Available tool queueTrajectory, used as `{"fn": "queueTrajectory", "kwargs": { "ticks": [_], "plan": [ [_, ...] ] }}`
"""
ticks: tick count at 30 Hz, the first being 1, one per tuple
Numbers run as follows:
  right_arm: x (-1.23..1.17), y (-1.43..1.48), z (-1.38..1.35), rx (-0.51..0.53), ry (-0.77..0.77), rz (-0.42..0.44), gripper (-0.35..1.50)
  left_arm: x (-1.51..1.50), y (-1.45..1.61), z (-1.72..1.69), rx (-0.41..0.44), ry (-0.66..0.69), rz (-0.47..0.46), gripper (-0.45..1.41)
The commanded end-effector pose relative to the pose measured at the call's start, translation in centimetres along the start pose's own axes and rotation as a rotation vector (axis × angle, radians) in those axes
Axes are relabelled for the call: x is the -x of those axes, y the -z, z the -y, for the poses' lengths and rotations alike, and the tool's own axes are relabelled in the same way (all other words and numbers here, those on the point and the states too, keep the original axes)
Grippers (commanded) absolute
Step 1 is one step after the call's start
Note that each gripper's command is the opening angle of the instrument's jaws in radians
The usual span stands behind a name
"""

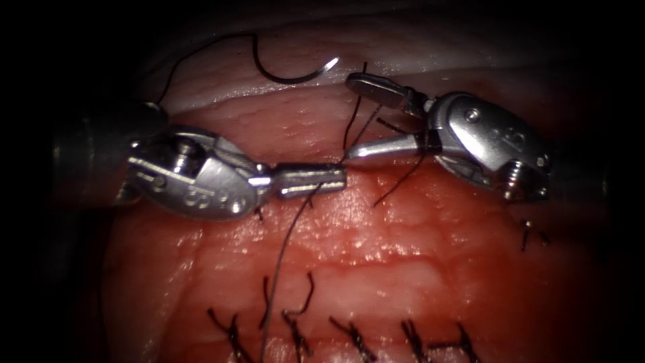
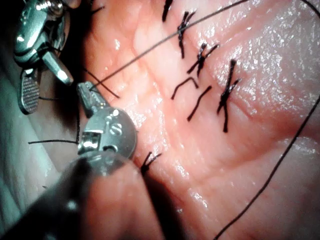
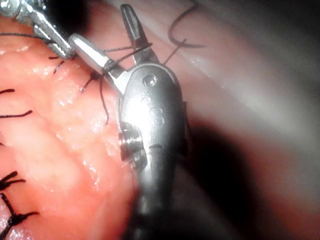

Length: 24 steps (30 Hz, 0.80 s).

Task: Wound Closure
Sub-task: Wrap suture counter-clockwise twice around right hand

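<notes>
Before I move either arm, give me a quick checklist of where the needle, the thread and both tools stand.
1. Needle free: ok, it lies on the pale tissue beyond both tools, held by neither.
2. Left tool grip: ok, shut on the thread.
3. Right tool: ok, open, strands running between its fingers, holding nothing.
4. Thread tangle at right tool: cannot tell.
5. Finished stitches: ok, knots sit in a row.

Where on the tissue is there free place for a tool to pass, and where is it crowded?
Bare tissue lies between the two tools and the row of stitches. Crowded: where the left tool, shut on thread, meets the open right tool among thread. The needle lies free beyond them.
</notes>
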Motion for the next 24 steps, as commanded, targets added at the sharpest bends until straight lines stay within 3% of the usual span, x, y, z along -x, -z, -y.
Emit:
{"fn": "queueTrajectory", "kwargs": {
  "ticks": [1,7,10,13,18,24],
  "plan": [
    [0.05,-0.09,0.01,-0.014,-0.009,-0.005,1.13,0.05,-0.07,0.00,-0.002,0.004,0.000,-0.45],
    [0.08,-0.17,-0.02,0.070,-0.009,-0.031,0.96,0.01,-0.15,-0.09,0.002,0.008,0.010,-0.45],
    [0.11,-0.15,-0.12,0.160,-0.014,-0.007,0.66,-0.07,-0.16,-0.12,0.007,0.005,0.013,-0.45],
    [0.21,-0.14,-0.16,0.206,0.040,0.061,0.64,-0.15,-0.16,-0.13,0.007,0.006,0.014,-0.45],
    [0.43,-0.19,-0.07,0.191,0.072,0.168,0.66,-0.26,-0.19,-0.02,0.005,0.018,0.015,-0.45],
    [0.55,-0.27,0.11,0.080,0.084,0.219,0.66,-0.14,-0.18,0.29,0.004,0.055,0.006,-0.45]
  ]
}}
